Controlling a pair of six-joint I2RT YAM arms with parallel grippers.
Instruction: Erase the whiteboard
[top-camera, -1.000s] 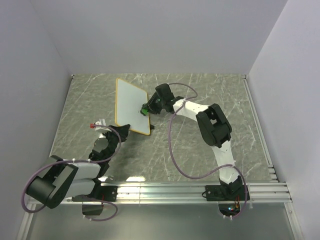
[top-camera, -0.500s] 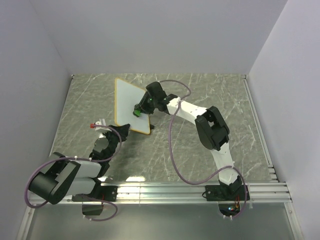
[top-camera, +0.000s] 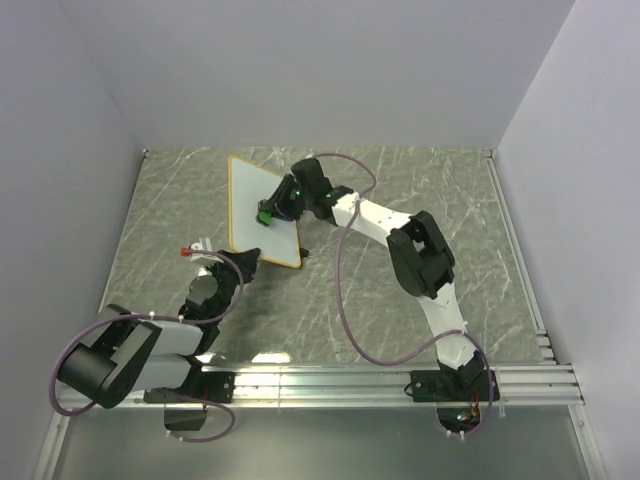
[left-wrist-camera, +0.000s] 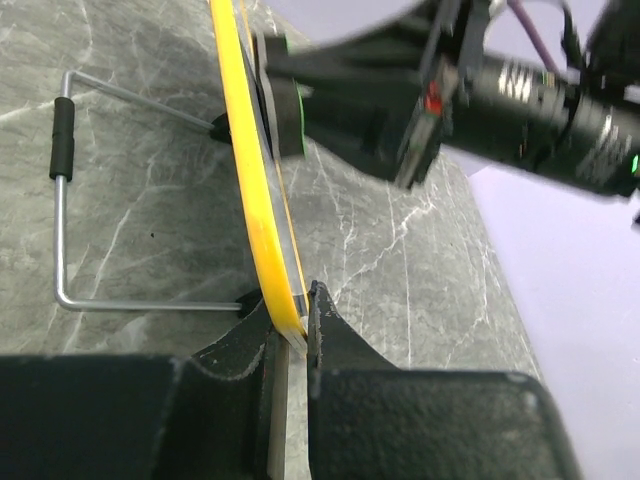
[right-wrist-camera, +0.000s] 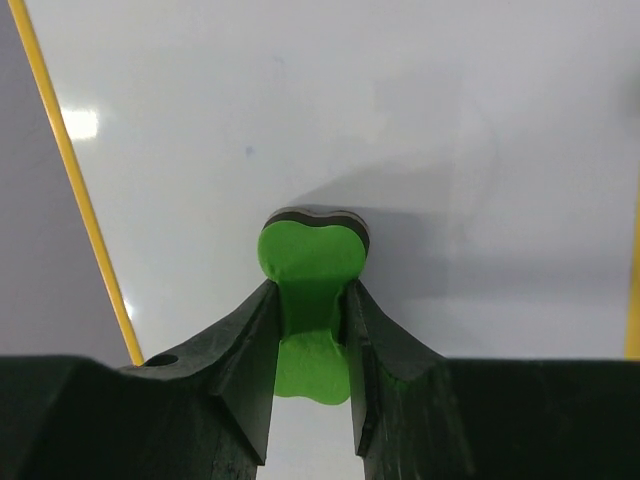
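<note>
Grey marble counter under both claws. On it, whiteboard tilted up on edge; near corner pinched between fingers of left claw, face straight ahead of right claw. Right claw clamps green eraser, pad flat against board face.

Progress, by judgement: wiping mid-course. Face ahead of right claw looks white, one faint speck up-left of claw tips. To do: sweep rest of face, clear speck.
</note>
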